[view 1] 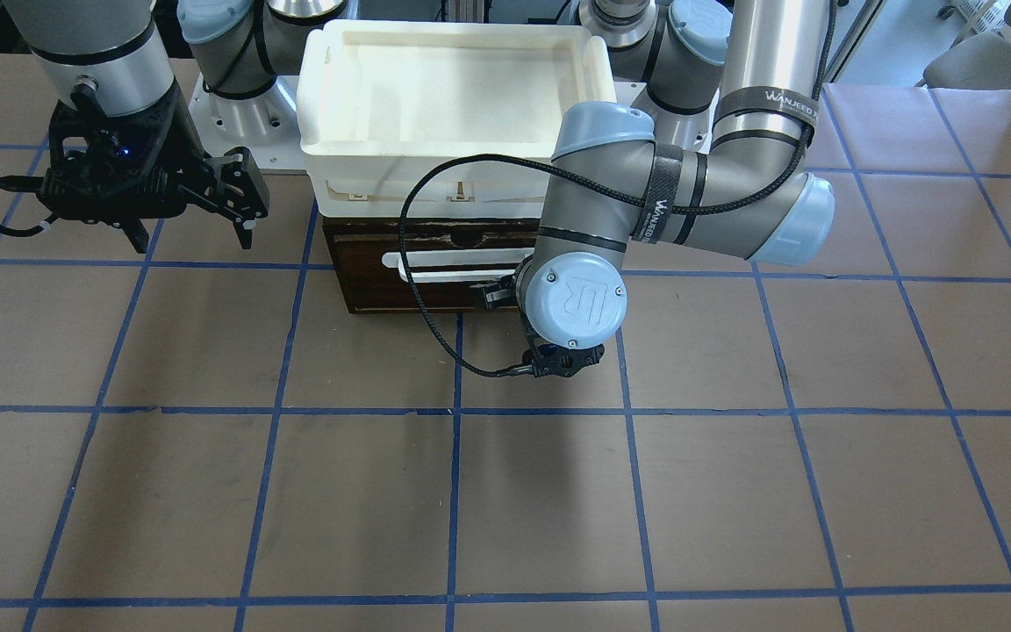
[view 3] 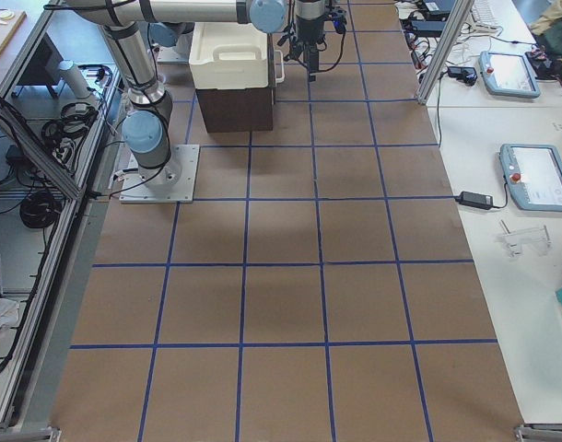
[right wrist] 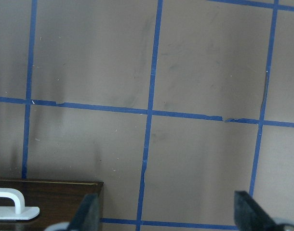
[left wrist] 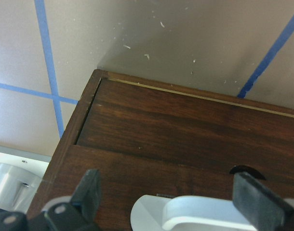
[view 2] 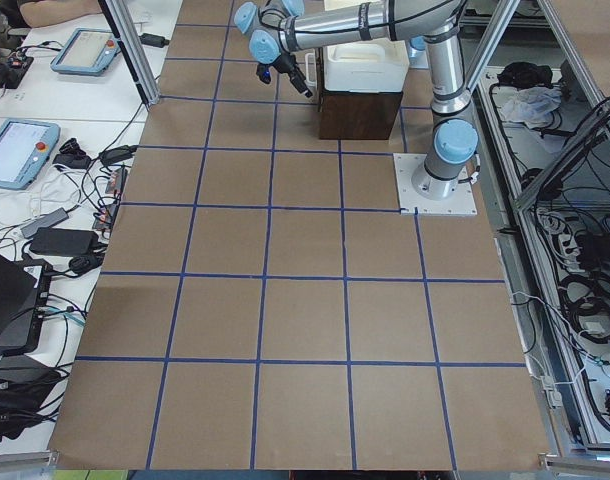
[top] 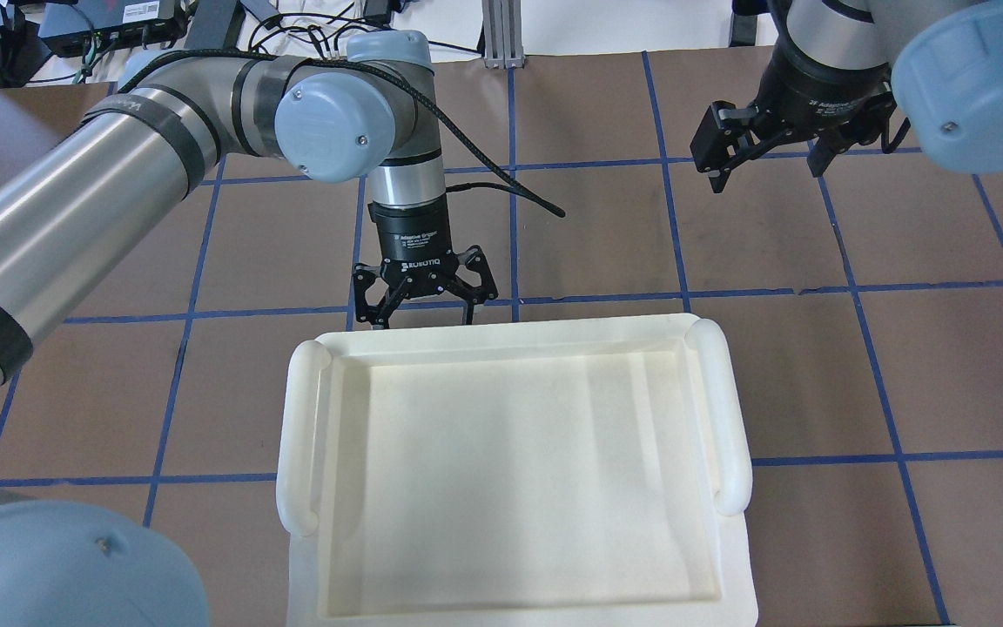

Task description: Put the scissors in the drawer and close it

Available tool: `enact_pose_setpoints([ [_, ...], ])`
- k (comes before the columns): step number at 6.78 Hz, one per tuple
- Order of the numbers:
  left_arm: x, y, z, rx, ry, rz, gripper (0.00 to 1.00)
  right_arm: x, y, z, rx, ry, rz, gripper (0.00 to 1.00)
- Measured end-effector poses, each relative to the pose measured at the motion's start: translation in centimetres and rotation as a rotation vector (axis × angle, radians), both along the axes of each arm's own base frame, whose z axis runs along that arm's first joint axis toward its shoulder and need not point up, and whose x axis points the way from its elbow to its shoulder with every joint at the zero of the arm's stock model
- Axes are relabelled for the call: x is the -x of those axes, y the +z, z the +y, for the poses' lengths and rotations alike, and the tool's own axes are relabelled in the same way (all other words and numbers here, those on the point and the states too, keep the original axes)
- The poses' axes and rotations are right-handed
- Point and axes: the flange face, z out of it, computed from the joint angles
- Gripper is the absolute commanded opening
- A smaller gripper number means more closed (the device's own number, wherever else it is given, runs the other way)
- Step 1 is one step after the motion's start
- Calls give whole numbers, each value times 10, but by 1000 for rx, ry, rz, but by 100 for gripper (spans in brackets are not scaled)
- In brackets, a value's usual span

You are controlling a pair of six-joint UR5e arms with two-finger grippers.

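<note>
The dark-brown drawer [view 1: 383, 285] sits under a white tray, its front flush with the box and no pale interior showing. Its white bar handle [view 1: 444, 260] faces away from the robot. The scissors are not in view anywhere. My left gripper [top: 423, 320] is open and points at the drawer front. In the left wrist view [left wrist: 171, 197] its fingers [left wrist: 89, 192] stand on either side of one end of the handle [left wrist: 205, 214], close to the wood. My right gripper [view 1: 192, 239] is open and empty, held above the table to the side of the drawer; it also shows in the overhead view [top: 767, 172].
The white plastic tray [top: 297, 435] lies on top of the drawer box and hides it from above. The table is brown with a blue tape grid. The right wrist view shows a drawer corner [right wrist: 50, 197] and bare table.
</note>
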Motion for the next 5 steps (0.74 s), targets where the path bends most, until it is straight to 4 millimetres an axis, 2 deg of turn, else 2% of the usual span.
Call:
enact_pose_setpoints([
  [5, -2, -6, 5, -33, 5, -10, 100, 2, 1, -1, 10, -4, -8, 100],
])
